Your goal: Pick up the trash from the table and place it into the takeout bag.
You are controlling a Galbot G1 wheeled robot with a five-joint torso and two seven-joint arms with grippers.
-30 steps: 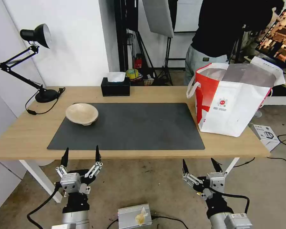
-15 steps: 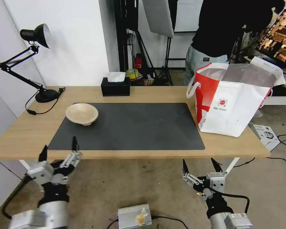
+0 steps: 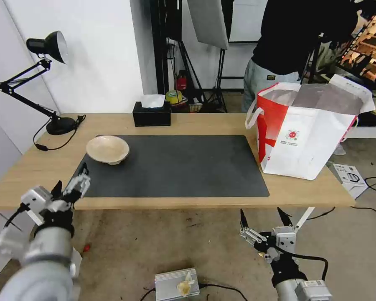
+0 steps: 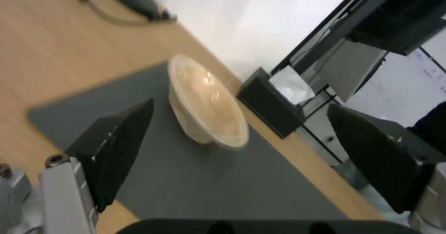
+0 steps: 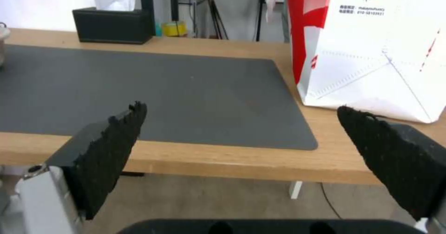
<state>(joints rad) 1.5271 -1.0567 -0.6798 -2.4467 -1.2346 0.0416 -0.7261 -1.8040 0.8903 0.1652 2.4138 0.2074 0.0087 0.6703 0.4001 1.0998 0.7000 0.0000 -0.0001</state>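
A shallow beige bowl [image 3: 107, 149] sits upright on the far left corner of the dark grey mat [image 3: 175, 167], on the light-wood table [image 3: 41, 167]. My left gripper [image 3: 71, 177] is open at the table's front left edge, near the mat's front left corner, a short way in front of the bowl and not touching it. In the left wrist view the bowl [image 4: 207, 101] lies ahead between the spread fingers [image 4: 116, 150]. The white and red takeout bag [image 3: 309, 138] stands open on the table's right end. My right gripper [image 3: 263, 217] hangs open below the front edge, with the bag [image 5: 371, 53] ahead of it.
A black desk lamp [image 3: 50, 83] stands at the far left corner, its cord trailing on the table. A black tissue box [image 3: 152, 113] sits at the back edge. A person stands behind the bag. A metal box [image 3: 175, 284] and a carton [image 3: 349, 177] lie on the floor.
My left arm has swung left and up from below the table's front edge to the mat's front left corner, closer to the bowl. The right arm has not moved.
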